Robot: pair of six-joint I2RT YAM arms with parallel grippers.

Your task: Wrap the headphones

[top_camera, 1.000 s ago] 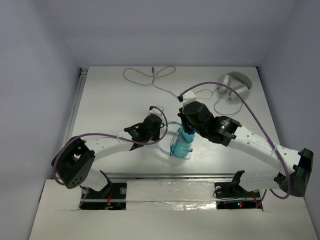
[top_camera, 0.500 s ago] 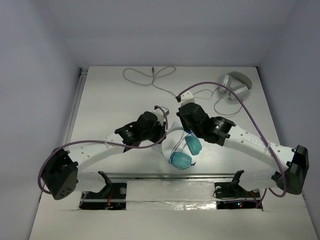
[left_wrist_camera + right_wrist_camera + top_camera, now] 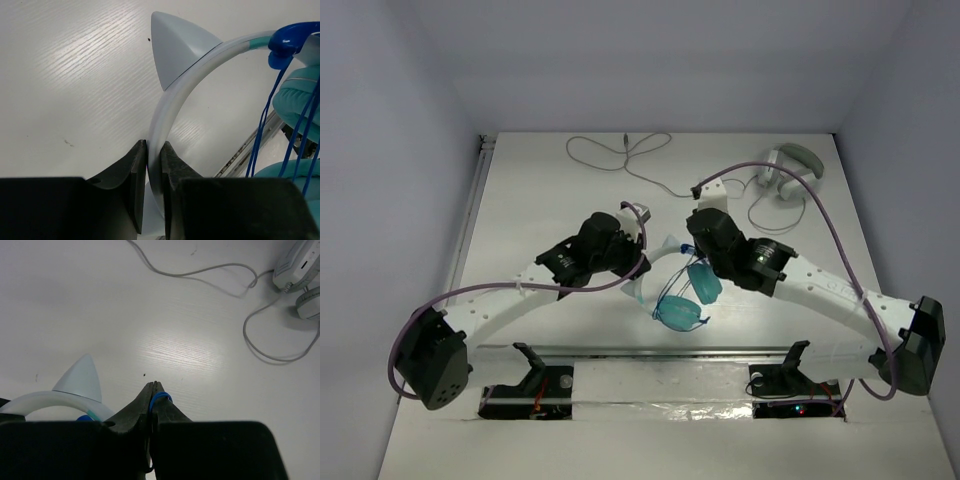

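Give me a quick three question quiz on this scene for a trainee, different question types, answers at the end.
1. True or false: the left tool hangs open above the headband.
2. What is pinched in the right tool? A: the grey cable. B: the blue cable. C: an ear cup.
3. Fill in: the grey headphones lie at the far ___ of the table.

Key: 1 false, it is clamped on the headband. 2 B. 3 right.
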